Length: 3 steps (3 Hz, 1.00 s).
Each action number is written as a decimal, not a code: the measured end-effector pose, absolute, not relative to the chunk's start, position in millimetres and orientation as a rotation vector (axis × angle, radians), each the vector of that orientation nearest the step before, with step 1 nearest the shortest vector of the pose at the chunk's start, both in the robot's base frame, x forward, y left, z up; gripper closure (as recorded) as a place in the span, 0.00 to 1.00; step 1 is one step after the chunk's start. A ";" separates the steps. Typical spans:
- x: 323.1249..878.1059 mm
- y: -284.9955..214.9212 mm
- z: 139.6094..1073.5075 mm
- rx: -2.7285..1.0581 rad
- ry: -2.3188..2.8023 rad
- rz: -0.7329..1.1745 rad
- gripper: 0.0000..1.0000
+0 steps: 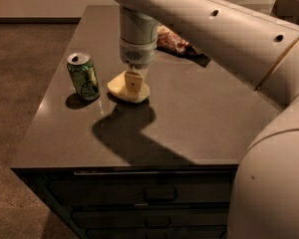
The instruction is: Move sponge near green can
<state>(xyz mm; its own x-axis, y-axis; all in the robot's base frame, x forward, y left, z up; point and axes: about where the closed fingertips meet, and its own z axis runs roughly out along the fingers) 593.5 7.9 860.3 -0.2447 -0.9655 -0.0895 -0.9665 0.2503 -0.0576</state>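
The green can (83,76) stands upright on the dark counter (189,123) at the left, with a silver top and pale markings. The pale yellow sponge (120,89) is just right of the can, a small gap apart, low at the counter surface. My gripper (133,82) comes straight down from the arm above and is opening to let go of the sponge, one pale finger (133,81) showing across its front. The sponge's back part is hidden behind the gripper.
A brown-and-cream snack bag (175,42) lies at the back of the counter behind the arm. The counter's left edge is close to the can. Drawers (154,195) sit below the front edge. My arm fills the upper right.
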 end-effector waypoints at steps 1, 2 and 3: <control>595.4 11.5 858.0 -1.865 2.388 0.013 0.35; 597.3 13.3 856.8 -1.861 2.382 0.014 0.13; 599.0 14.9 855.7 -1.857 2.376 0.015 0.00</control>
